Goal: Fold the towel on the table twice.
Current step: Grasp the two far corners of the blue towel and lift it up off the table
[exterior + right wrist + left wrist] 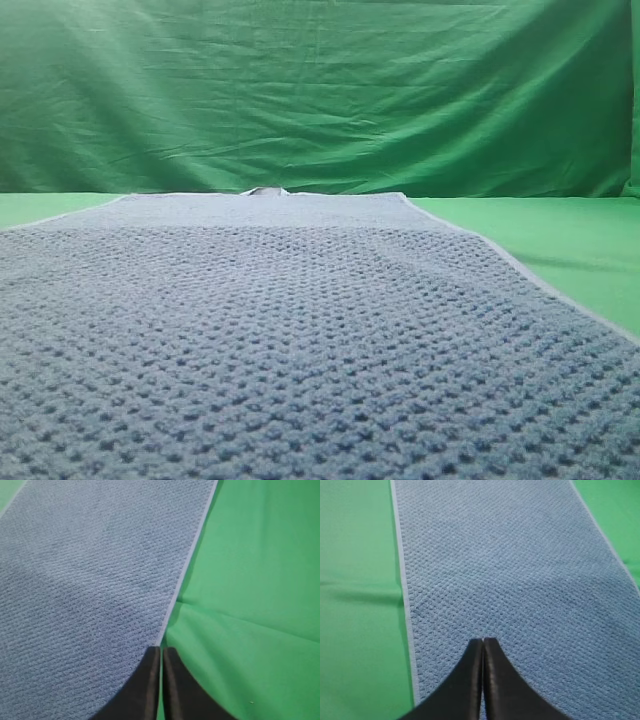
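Currently unfolded, the towel lies flat on the table; both claws, left claw and right claw, hover pinched closed and empty above it, needing to open and grip its edge.

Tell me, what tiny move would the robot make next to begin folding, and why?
Probably open both grippers. The towel lies flat and unfolded on the table, while the left gripper and right gripper are shut with nothing held, so neither can pinch the pale hem yet.

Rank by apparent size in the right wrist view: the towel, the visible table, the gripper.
1. The towel and the table cover similar areas; too close to rank.
2. The right gripper, smallest, its jaws closed.
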